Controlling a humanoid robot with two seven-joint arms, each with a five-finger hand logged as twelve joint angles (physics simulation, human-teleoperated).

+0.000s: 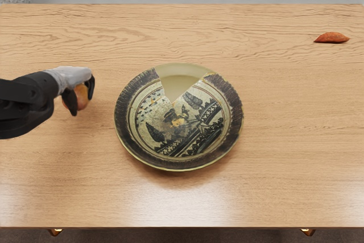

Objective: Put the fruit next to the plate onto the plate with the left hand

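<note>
Left hand closed on the fruit, off to the left of the plate.

From where I stand, the left arm reaches in from the left edge over the wooden table, and its dark fingers are curled down around a small orange-brown fruit, which peeks out between them. The fruit sits well to the left of the plate, apart from its rim and not on it; whether it rests on the wood or is raised a little, I cannot tell. The plate is a wide patterned dish in the middle of the table, dark-banded, with a plain pale wedge at its far side. Far off by the right back corner lies a flat reddish-orange piece.
</note>
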